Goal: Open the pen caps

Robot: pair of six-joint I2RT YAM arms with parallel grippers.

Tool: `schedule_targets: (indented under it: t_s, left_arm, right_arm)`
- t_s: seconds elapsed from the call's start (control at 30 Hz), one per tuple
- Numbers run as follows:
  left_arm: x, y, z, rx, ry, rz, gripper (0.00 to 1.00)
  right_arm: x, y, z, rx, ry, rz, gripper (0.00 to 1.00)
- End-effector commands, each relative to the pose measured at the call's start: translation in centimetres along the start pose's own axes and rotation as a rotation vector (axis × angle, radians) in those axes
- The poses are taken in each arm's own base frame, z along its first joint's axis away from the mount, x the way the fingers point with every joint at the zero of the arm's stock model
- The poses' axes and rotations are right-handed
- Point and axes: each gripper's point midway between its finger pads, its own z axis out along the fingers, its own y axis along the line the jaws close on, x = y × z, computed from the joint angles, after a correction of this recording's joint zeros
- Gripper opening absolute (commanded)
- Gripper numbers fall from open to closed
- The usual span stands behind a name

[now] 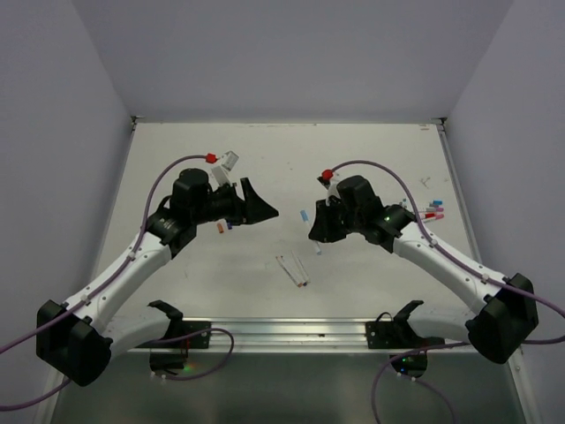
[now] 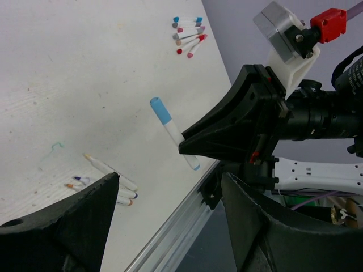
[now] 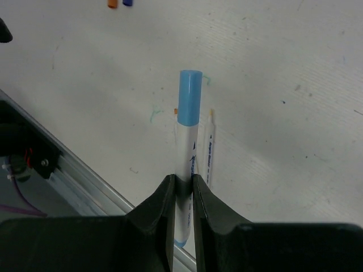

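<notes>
My right gripper [image 1: 315, 237] is shut on a white pen [image 3: 186, 164] at mid-body and holds it above the table. The pen's blue cap [image 3: 189, 105] is still on and points toward my left gripper; it also shows in the top view [image 1: 305, 215] and in the left wrist view [image 2: 160, 110]. My left gripper [image 1: 265, 211] is open and empty, a short way left of the cap. Its fingers [image 2: 85, 215] frame the pen from afar. Two loose caps, orange [image 1: 220, 228] and purple [image 1: 230, 224], lie below the left gripper.
Several uncapped white pens [image 1: 292, 269] lie mid-table, also in the left wrist view [image 2: 108, 169]. A cluster of capped pens [image 1: 433, 212] lies at the far right [image 2: 190, 35]. A metal rail [image 1: 282, 331] runs along the near edge. White walls enclose the table.
</notes>
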Motion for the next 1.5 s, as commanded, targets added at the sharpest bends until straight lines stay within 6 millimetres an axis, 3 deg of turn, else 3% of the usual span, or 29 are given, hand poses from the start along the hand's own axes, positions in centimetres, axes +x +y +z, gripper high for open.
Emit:
schedule_targets:
  t_s: [0.0, 0.3, 0.33, 0.37, 0.4, 0.47, 0.6, 0.73, 0.97, 1.1, 1.47]
  left_arm:
    - [-1.2, 0.5, -0.6, -0.064, -0.026, 0.042, 0.75]
    - [-2.7, 2.2, -0.9, -0.083, -0.083, 0.001, 0.75]
    - [-2.3, 2.6, -0.7, -0.067, -0.072, -0.016, 0.75]
    - [-2.3, 1.1, -0.6, 0.034, -0.064, 0.008, 0.75]
    - [-1.5, 2.2, -0.3, 0.051, -0.042, -0.028, 0.75]
    - [-2.0, 0.7, 0.0, 0.176, -0.054, -0.013, 0.75]
    - [-1.5, 1.7, 0.9, 0.178, -0.038, -0.03, 0.74]
    - [-1.1, 2.8, 0.9, 0.132, -0.073, -0.028, 0.74]
    - [0.7, 1.9, 1.9, 0.176, -0.08, -0.045, 0.71]
    - [1.0, 1.7, 2.2, 0.182, -0.079, -0.045, 0.7]
    - [1.4, 1.4, 3.1, 0.221, -0.063, -0.08, 0.7]
  right_arm:
    - [-0.2, 3.0, 1.0, -0.162, 0.011, -0.128, 0.0]
    - [2.3, 5.6, 1.6, -0.317, 0.051, -0.229, 0.0]
    - [2.9, 5.8, 1.6, -0.324, 0.054, -0.246, 0.0]
    - [3.0, 5.7, 1.6, -0.318, 0.047, -0.252, 0.0]
    - [2.8, 5.7, 1.3, -0.311, 0.021, -0.258, 0.0]
    - [3.4, 5.7, 1.0, -0.324, 0.022, -0.26, 0.0]
    - [3.8, 5.5, -0.4, -0.319, 0.006, -0.262, 0.0]
    - [2.5, 6.2, -1.5, -0.338, -0.066, -0.263, 0.0]
    - [0.6, 7.5, 0.3, -0.355, -0.066, -0.216, 0.0]
    - [-0.9, 8.3, 0.3, -0.372, -0.107, -0.214, 0.0]
    - [-1.7, 8.7, 1.6, -0.378, -0.11, -0.194, 0.0]
